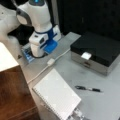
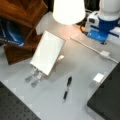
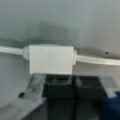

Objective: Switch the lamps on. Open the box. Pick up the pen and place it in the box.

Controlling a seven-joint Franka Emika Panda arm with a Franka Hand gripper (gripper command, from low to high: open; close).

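**Fingers together at the cord switch**

The gripper [image 3: 73,93] has its dark fingers [image 3: 60,92] pressed together, holding nothing, above and just beside the white inline switch [image 3: 51,59] on its cord [image 3: 97,60]. Farther off lie the pen [image 2: 67,88], the notebook [image 2: 48,52] and the closed box [image 1: 96,51]; the lamp [image 2: 68,11] glows

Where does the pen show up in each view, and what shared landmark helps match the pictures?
In a front view: the pen lies on the table at lower right, in front of the closed box.
In a front view: the pen lies bottom centre, left of the box corner.
Wrist view: not in it; only the white cord switch above the claw.
Shared landmark: the white notebook, beside the pen in both front views.
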